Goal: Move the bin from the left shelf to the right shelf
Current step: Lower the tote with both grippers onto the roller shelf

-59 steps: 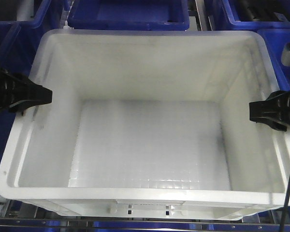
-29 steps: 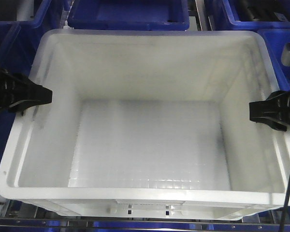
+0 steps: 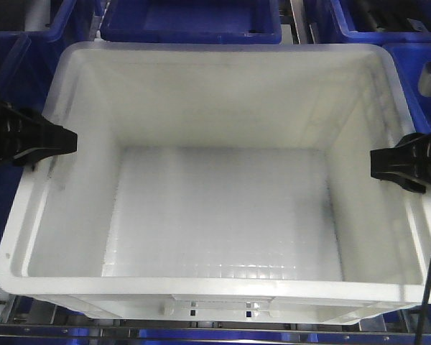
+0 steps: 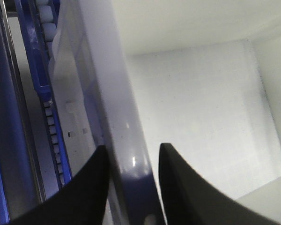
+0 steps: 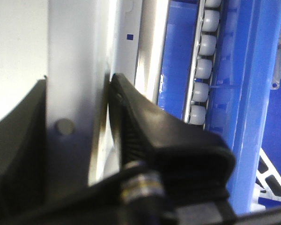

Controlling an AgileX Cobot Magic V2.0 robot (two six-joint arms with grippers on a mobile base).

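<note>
A large empty white bin (image 3: 223, 50) fills the front view. My left gripper (image 3: 61, 142) is shut on the bin's left rim, one finger inside and one outside. My right gripper (image 3: 377, 164) is shut on the right rim the same way. In the left wrist view the rim (image 4: 107, 70) runs between the two black fingers of the left gripper (image 4: 132, 150). In the right wrist view the rim (image 5: 75, 37) is pinched by the right gripper (image 5: 77, 82).
Blue bins stand behind the white one (image 3: 194, 21) (image 3: 381, 21) and at both sides. White conveyor rollers (image 5: 203, 61) on a blue rail run beside the bin's right wall. A metal shelf rail (image 3: 215, 334) crosses the front edge.
Almost nothing: the bin's front edge sits very slightly higher in the frame. Both grippers keep their hold on the rims.
</note>
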